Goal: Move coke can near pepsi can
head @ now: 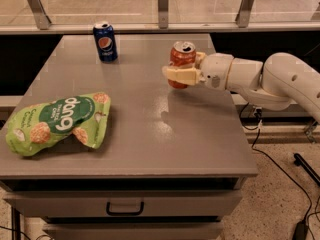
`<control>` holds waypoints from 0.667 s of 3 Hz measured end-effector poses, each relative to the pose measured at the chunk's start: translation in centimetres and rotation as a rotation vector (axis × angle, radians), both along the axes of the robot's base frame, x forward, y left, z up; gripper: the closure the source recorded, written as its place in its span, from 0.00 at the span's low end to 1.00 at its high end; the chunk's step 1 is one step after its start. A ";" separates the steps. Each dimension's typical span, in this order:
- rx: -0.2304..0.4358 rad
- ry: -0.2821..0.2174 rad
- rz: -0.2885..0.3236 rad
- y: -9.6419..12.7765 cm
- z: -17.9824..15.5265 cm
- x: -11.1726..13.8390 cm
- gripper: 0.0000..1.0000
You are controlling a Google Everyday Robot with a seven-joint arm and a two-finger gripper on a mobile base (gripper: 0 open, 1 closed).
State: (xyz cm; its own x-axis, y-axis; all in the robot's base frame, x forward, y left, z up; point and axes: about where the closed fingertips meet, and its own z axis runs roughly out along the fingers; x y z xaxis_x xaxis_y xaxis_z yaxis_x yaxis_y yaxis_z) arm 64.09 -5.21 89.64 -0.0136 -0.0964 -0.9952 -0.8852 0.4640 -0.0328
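Observation:
The coke can (181,55), red-orange with a silver top, is held upright just above the right side of the grey table (135,129). My gripper (179,73) reaches in from the right and is shut around the can's lower half; one cream finger (178,75) crosses its front. The pepsi can (105,42), dark blue with a round logo, stands upright at the back of the table, well to the left of the coke can.
A green snack bag (60,121) lies at the front left of the table. A drawer with a handle (125,208) sits under the tabletop. A glass rail with metal posts (162,6) runs behind the table. Cables lie on the floor at the right.

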 end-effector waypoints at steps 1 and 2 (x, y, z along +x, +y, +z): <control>-0.001 -0.021 -0.034 0.6 1.8 2.9 1.00; -0.037 0.014 -0.034 1.9 2.1 6.3 1.00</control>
State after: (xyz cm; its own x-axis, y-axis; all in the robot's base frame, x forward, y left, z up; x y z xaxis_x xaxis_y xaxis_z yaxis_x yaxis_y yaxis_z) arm 70.37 -3.26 91.70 -0.0310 -0.1329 -0.9906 -0.8695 0.4924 -0.0388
